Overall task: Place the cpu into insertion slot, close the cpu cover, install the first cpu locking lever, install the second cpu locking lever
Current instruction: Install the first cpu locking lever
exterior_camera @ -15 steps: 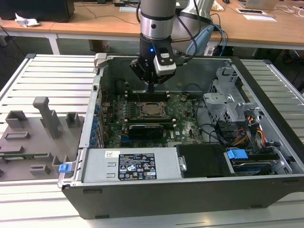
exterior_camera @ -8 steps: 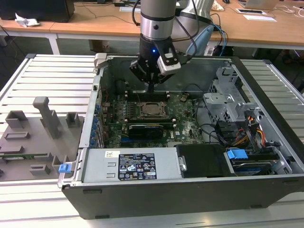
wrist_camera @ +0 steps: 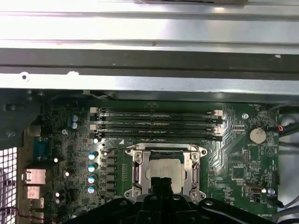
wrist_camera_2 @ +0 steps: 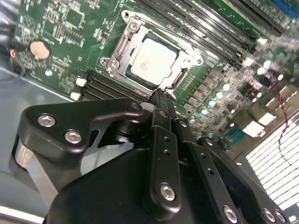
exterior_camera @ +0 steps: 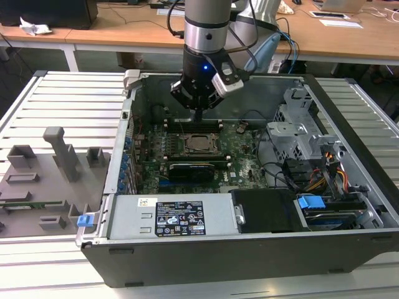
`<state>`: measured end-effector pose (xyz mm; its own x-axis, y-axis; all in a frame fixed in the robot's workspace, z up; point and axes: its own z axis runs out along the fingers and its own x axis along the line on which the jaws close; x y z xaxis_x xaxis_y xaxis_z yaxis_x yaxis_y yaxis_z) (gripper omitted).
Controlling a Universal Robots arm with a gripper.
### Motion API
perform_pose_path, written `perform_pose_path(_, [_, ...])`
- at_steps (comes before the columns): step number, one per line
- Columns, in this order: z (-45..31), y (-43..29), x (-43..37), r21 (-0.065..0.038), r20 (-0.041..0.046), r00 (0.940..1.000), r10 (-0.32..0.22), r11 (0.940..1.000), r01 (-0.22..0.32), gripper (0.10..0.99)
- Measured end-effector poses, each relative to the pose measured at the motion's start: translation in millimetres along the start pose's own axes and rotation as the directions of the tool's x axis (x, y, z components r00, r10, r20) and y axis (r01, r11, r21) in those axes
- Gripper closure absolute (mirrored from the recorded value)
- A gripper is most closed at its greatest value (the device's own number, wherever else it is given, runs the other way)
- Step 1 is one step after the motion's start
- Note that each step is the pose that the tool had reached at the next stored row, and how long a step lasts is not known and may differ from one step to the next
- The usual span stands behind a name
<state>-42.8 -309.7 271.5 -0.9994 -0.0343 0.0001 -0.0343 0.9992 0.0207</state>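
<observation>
The cpu [exterior_camera: 201,142], a small square chip with a silvery-tan top, lies flat in the socket on the green motherboard [exterior_camera: 246,152]. Both wrist views show the cpu [wrist_camera_2: 153,58] [wrist_camera: 166,168] framed by the cpu cover [wrist_camera_2: 122,46] [wrist_camera: 138,170], a metal frame plate lying down around it. My gripper [exterior_camera: 198,115] hangs just above the socket's far edge, its black fingers pressed together with nothing between them. In both wrist views the gripper tip [wrist_camera_2: 159,95] [wrist_camera: 163,183] sits beside the socket's edge; I cannot tell if it touches.
The open computer case [exterior_camera: 349,124] surrounds the board. Memory slots [wrist_camera: 159,123] run beyond the socket, and a long black card [exterior_camera: 190,169] lies in front of it. A power supply [exterior_camera: 174,218] lies along the case's near side, and a drive cage [exterior_camera: 299,131] and cables [exterior_camera: 312,177] crowd the exterior view's right. Grey fixtures [exterior_camera: 56,149] stand outside.
</observation>
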Motion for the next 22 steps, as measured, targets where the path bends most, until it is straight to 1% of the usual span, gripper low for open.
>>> perform_pose_path(3, [0.3, 0.0, 0.3, 0.000, -0.0008, 0.9992, -0.039, 0.9992, 0.039, 0.980])
perform_pose_path(6, [0.4, 0.3, 7.6, 0.000, -0.0006, 0.9992, -0.041, 0.9992, 0.041, 0.980])
perform_pose_path(9, [1.2, 0.6, 17.5, 0.000, -0.0001, 0.9992, -0.041, 0.9992, 0.041, 0.980])
perform_pose_path(13, [3.3, 0.8, 26.2, 0.000, -0.0006, 0.9986, -0.054, 0.9986, 0.054, 0.980])
perform_pose_path(15, [4.4, 1.1, 34.3, 0.000, -0.0005, 0.9985, -0.054, 0.9985, 0.054, 0.980])
perform_pose_path(16, [4.9, 1.2, 39.8, 0.000, -0.0006, 0.9985, -0.055, 0.9985, 0.055, 0.980])
perform_pose_path(17, [5.3, 1.4, 43.1, 0.000, -0.0006, 0.9985, -0.055, 0.9985, 0.055, 0.980])
perform_pose_path(19, [5.9, 2.3, 48.6, 0.000, -0.0004, 0.9984, -0.056, 0.9984, 0.056, 0.980])
perform_pose_path(22, [6.8, 4.3, 54.9, 0.000, -0.0006, 0.9984, -0.057, 0.9984, 0.057, 0.980])
